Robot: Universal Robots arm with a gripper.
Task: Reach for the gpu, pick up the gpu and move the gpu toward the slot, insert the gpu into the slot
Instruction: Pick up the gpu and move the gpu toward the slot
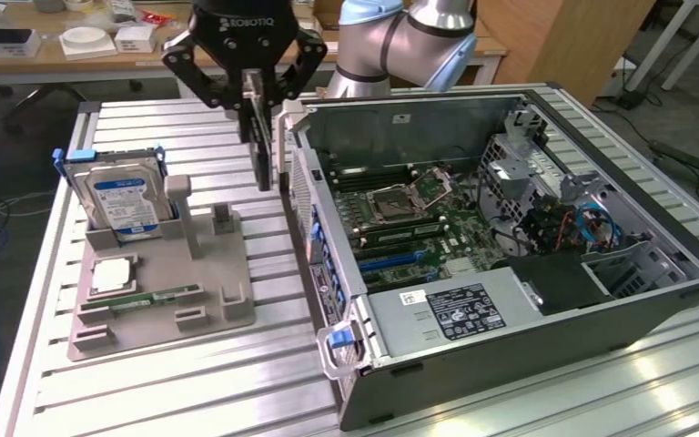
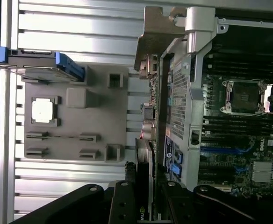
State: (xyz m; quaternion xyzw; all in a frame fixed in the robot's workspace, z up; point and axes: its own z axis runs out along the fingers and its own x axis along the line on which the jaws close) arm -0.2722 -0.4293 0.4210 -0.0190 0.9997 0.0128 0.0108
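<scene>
Your gripper (image 1: 256, 93) has its jaws clenched on the gpu (image 1: 262, 155), which hangs upright above the counter (image 1: 179, 382), just outside the open computer case (image 1: 471, 364). The carry step looks to be in hand. Getting the card inside calls for clearing the case's near wall.

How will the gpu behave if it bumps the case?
Probably stiff: the gpu hangs straight from the hand without sagging. Likely light, being thin. Held by its top end only, it could pivot if nudged against the case.

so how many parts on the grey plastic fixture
3: blue-labelled silver hard drive upright at one end, square silver processor chip next to it, thin green memory stick beyond that.
</scene>
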